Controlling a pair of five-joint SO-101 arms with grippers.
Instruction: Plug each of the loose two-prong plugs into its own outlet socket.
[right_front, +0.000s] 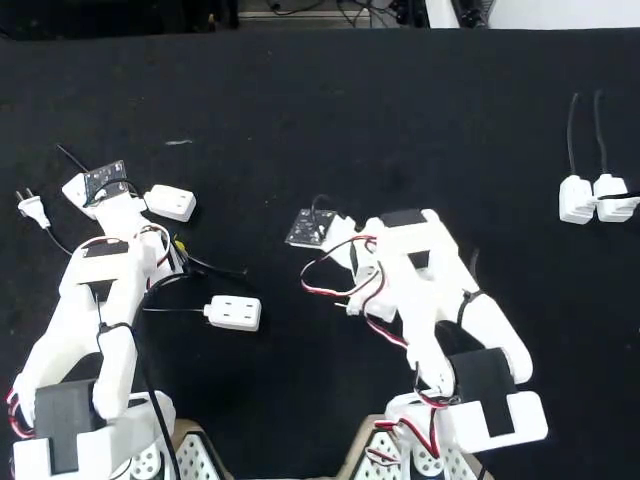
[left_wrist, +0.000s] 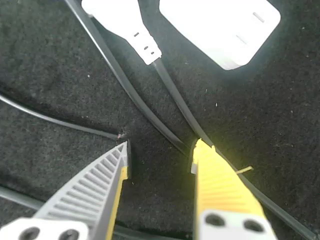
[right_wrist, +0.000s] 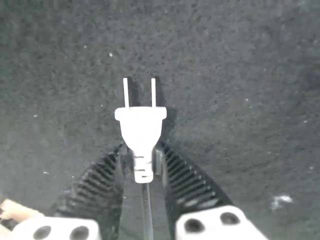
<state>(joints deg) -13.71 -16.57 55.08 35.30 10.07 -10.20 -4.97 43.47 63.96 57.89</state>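
Note:
My right gripper (right_wrist: 141, 165) is shut on a white two-prong plug (right_wrist: 140, 125), gripping it behind the head with the prongs pointing away over the black mat; the right arm (right_front: 420, 270) sits at the table's middle. My left gripper (left_wrist: 160, 150) is open just above the mat, straddling a black cord (left_wrist: 175, 100). Just beyond it lie a white outlet socket (left_wrist: 220, 25) and a white moulded cord end (left_wrist: 125, 20). From above, that socket (right_front: 170, 203) lies beside the left arm (right_front: 110, 260). A second socket (right_front: 235, 313) lies nearer the front, and a loose plug (right_front: 31, 209) lies at the far left.
Two white blocks (right_front: 590, 198) with black cords lie side by side at the right edge. Black cords (right_front: 200, 268) loop between the left arm and the front socket. The black mat (right_front: 330, 110) is bare across the back.

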